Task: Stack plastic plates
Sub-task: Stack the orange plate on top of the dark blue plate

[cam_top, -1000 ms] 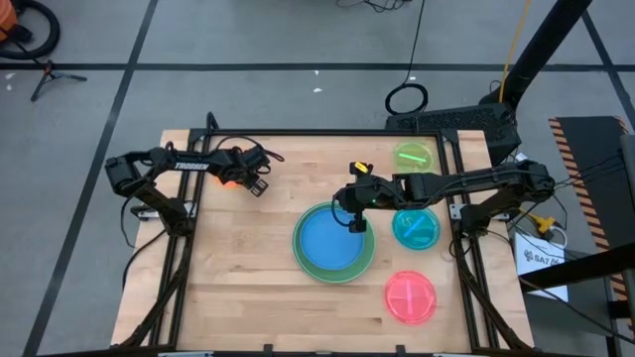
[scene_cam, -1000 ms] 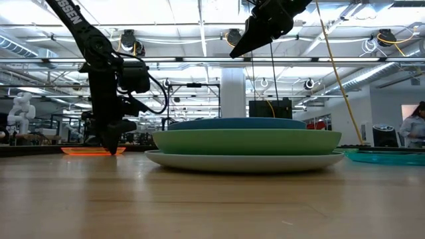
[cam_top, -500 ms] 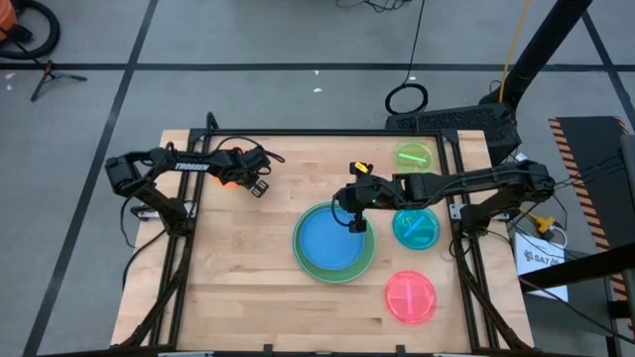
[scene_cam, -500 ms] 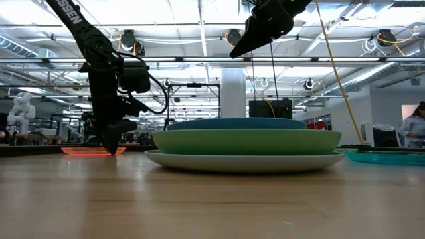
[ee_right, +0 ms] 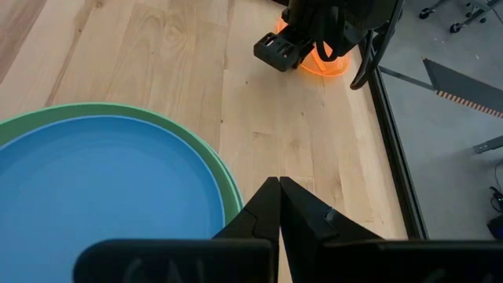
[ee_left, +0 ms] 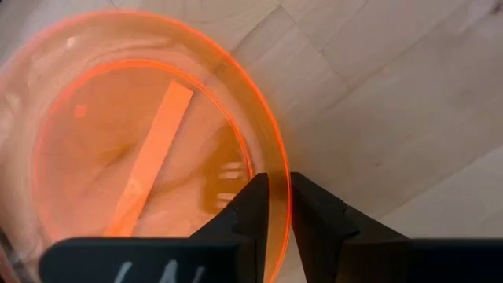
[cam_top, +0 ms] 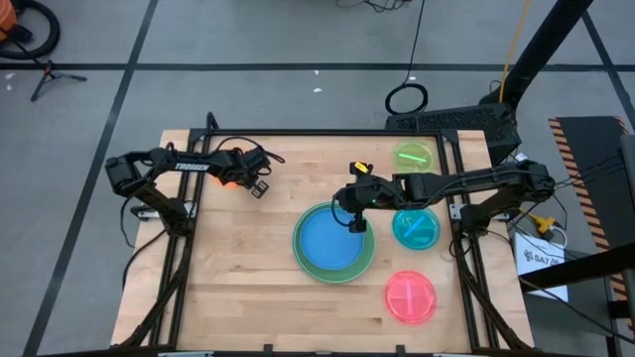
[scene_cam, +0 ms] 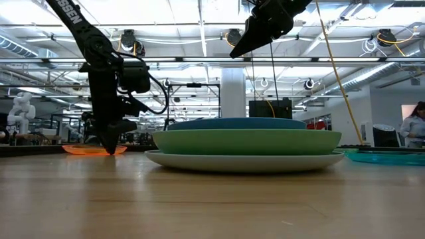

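Observation:
A blue plate (cam_top: 330, 241) lies on top of a green plate (cam_top: 300, 253), which rests on a pale plate (scene_cam: 246, 161); this stack is at the table's middle. My left gripper (cam_top: 236, 178) is shut on the small orange plate (ee_left: 141, 149) at the far left. My right gripper (cam_top: 355, 222) is shut and empty; in the low view it (scene_cam: 240, 48) hangs well above the stack's far right rim. The lime plate (cam_top: 414, 156), teal plate (cam_top: 416, 227) and pink plate (cam_top: 410, 296) lie flat along the right side. No rust-red plate shows. My left gripper pinches the orange plate's raised rim (ee_left: 277, 185) between its two fingers, one finger (ee_left: 253, 206) inside the plate and one (ee_left: 313, 211) outside. The fingers come from above, pointing down. The plate (scene_cam: 83, 150) sits about level at table height; whether it is clear of the wood I cannot tell.
Bare wood lies between the orange plate and the stack (cam_top: 268, 213) and along the near edge. Metal frame rails run along the table's left and right sides. A person (scene_cam: 415, 129) stands in the room beyond the table.
In the low view the orange plate shows a little higher than before, in my left gripper's hold. Both arms otherwise stay where they were.

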### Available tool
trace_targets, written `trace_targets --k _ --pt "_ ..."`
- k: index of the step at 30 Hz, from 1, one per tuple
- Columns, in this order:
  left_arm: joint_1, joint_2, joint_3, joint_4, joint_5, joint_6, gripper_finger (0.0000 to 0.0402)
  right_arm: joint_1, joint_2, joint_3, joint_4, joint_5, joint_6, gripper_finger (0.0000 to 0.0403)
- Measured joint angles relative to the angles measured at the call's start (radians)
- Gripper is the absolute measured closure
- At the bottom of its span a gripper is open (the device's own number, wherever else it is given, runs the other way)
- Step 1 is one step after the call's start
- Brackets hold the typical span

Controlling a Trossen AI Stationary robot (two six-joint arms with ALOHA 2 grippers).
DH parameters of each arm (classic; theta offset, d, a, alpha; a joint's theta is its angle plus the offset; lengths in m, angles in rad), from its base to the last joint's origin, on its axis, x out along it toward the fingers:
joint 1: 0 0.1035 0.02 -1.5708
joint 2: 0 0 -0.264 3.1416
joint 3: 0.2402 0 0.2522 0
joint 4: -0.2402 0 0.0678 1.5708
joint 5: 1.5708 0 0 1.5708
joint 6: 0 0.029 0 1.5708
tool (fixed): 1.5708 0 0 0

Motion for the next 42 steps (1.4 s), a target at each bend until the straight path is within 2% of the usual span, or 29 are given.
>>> trace_targets --k 11,19,26,35,42 --pt "-0.009 0.000 0.000 -0.011 -0.003 0.010 0.0360 0.000 0.000 0.000 0.000 0.000 0.000 0.0401" --pt "-0.068 -0.005 0.000 -0.058 -0.011 0.015 0.0360 0.000 0.000 0.000 0.000 0.000 0.000 0.0401" --pt "-0.121 -0.057 0.004 -0.127 0.005 0.008 0.0360 0.000 0.000 0.000 0.000 0.000 0.000 0.0401" --pt "-0.195 -0.118 0.080 -0.189 0.003 0.025 0.0360 0.000 0.000 0.000 -0.001 0.000 0.000 0.0401" --pt "-0.256 -0.122 0.134 -0.212 0.022 0.107 0.0360 0.000 0.000 0.000 -0.008 0.000 0.005 0.0401"
